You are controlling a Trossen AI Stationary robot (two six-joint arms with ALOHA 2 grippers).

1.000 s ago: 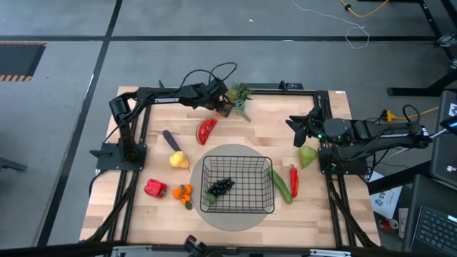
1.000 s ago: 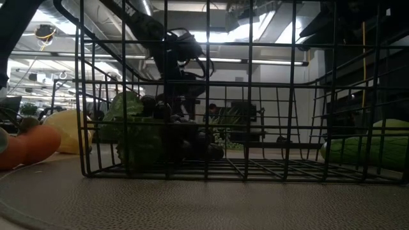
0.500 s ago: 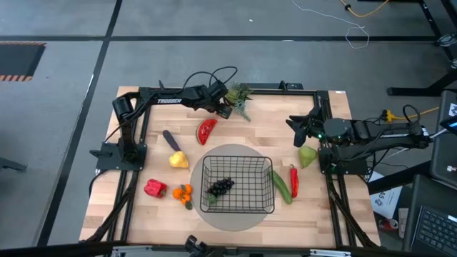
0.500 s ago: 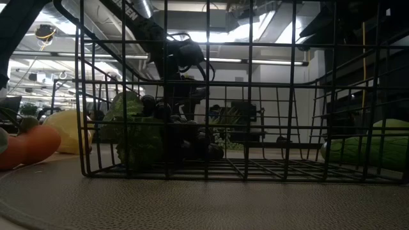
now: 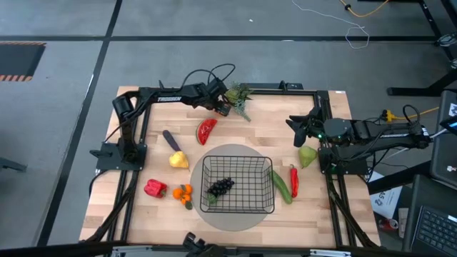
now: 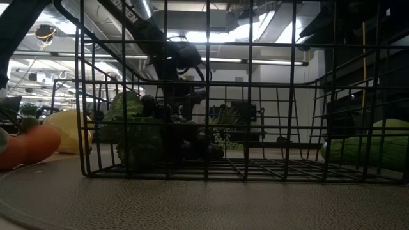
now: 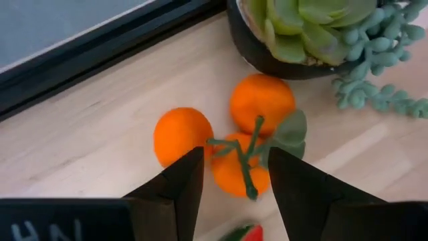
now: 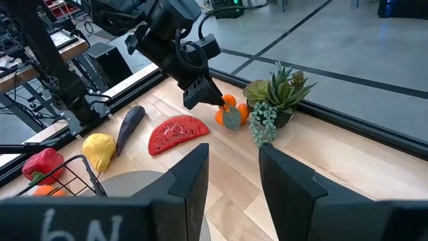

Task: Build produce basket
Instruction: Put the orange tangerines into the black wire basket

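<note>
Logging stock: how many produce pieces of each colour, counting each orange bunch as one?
Red: 3, pepper, watermelon, chili
Green: 3, cucumber, pear, broccoli
Orange: 2 bunches
Yellow: 1 fruit
Purple: 2, eggplant, grapes
Total: 11

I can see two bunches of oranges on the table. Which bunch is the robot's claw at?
The bunch at the far edge, beside the potted plant; the left gripper is right over it. The other bunch lies near the basket, untouched.

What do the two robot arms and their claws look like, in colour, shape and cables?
Both arms are dark, slim and jointed. The left arm carries white lettering and looping black cables near its left claw. The right claw ends in two flat dark fingers; a green light glows on the right arm.
</note>
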